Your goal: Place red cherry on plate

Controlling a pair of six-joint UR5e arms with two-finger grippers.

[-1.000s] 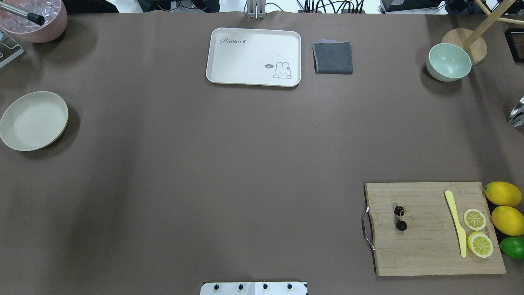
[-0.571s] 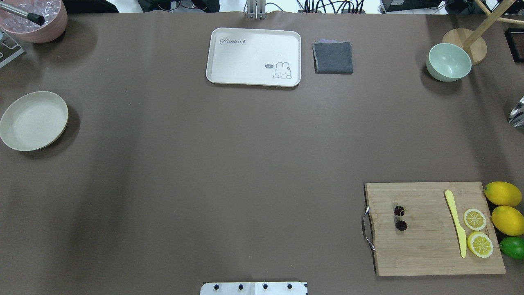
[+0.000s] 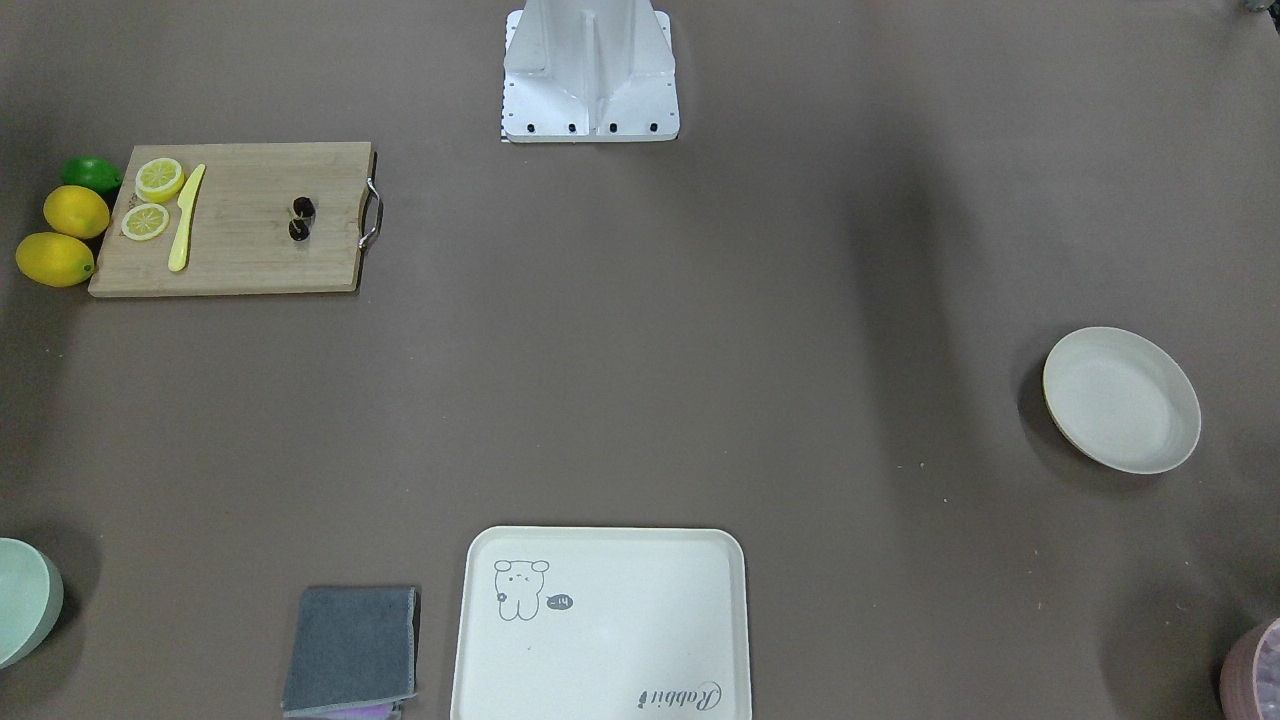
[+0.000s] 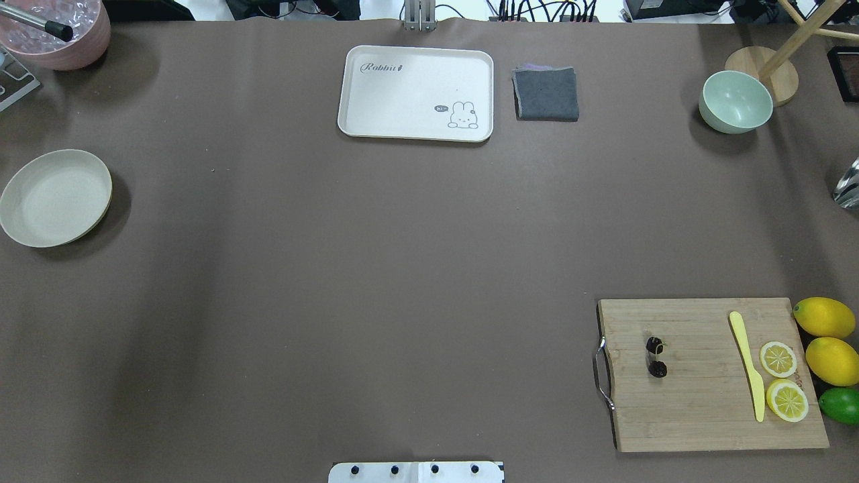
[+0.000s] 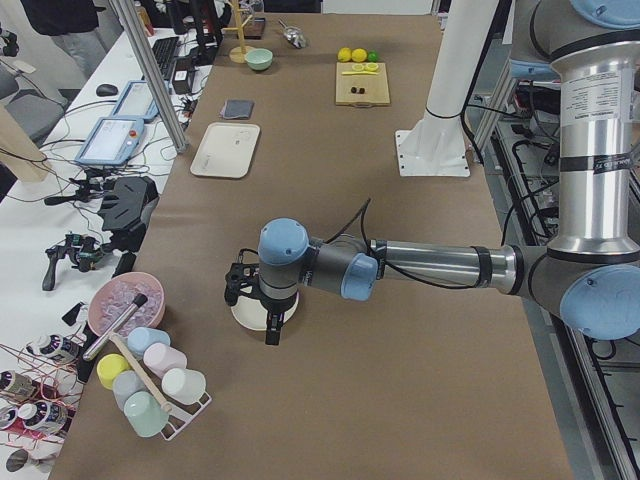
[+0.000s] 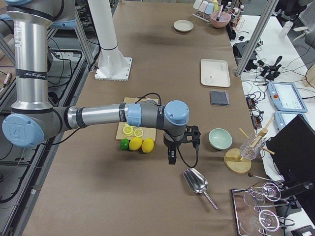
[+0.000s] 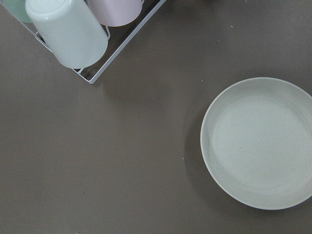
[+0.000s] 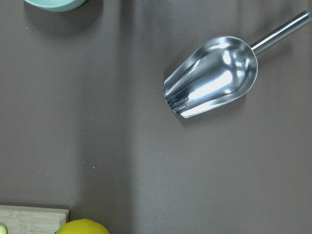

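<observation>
The red cherry (image 4: 655,357), a dark pair on a thin stem, lies on the left part of the wooden cutting board (image 4: 698,409), also seen from the front (image 3: 301,219). The cream plate (image 4: 55,197) sits empty at the table's far left edge (image 3: 1121,398) and fills the right of the left wrist view (image 7: 261,142). My left gripper (image 5: 262,308) hangs high above the table. My right gripper (image 6: 172,156) hovers past the lemons, far from the cherry. Both show only in side views, and they are open.
On the board lie a yellow knife (image 4: 747,365) and two lemon slices (image 4: 778,359); lemons (image 4: 824,317) and a lime sit beside it. A rabbit tray (image 4: 416,92), grey cloth (image 4: 546,94), green bowl (image 4: 735,102), metal scoop (image 8: 212,77) and cup rack (image 7: 80,34) stand around.
</observation>
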